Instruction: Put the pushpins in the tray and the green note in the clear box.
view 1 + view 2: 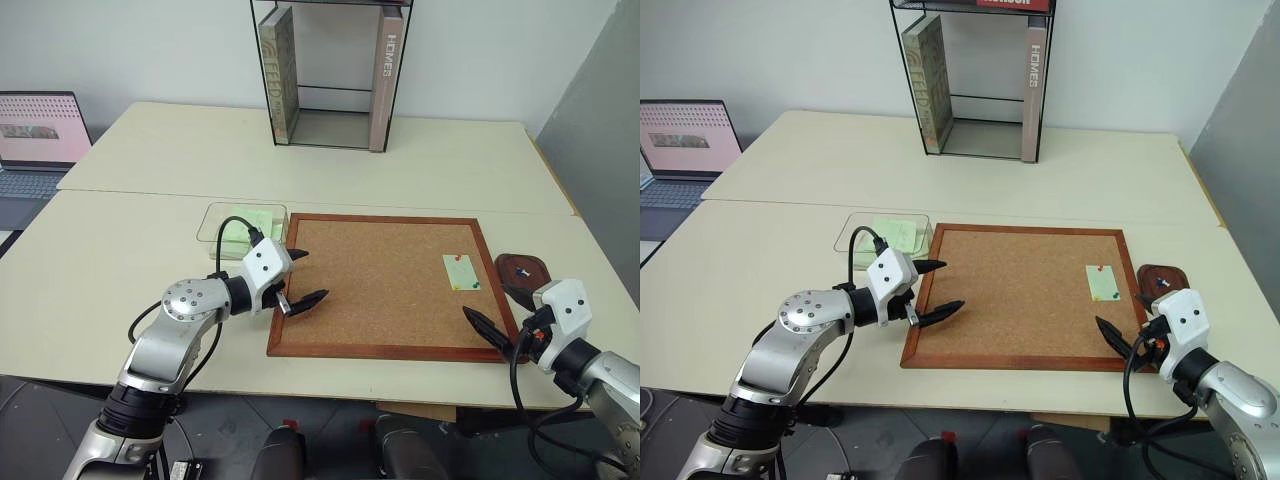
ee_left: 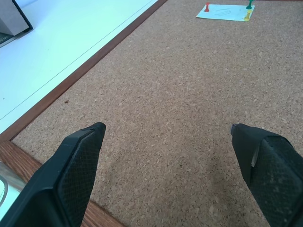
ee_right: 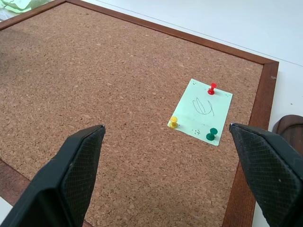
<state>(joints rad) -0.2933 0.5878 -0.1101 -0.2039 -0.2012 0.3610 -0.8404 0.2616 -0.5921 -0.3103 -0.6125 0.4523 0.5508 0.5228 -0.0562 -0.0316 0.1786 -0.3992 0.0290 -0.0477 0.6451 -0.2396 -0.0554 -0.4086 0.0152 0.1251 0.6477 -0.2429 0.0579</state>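
Green note (image 3: 200, 111) is pinned flat on the cork board (image 1: 380, 285), near its right edge, by three pushpins (image 3: 211, 88): red, yellow, green. Tray (image 1: 524, 269) sits just off the board's right edge, clear box (image 1: 240, 225) off its upper-left corner. Left tool (image 1: 298, 277) hangs wide open over the board's left part; right tool (image 1: 499, 311) is open by its lower-right corner.

A pale worktop (image 1: 150, 300) carries a cork board (image 1: 385, 285), a clear box (image 1: 240, 228) just beside the board's left edge, a small wooden tray (image 1: 522, 269) by its right edge, and an open shelf (image 1: 330, 75) with books at the back.
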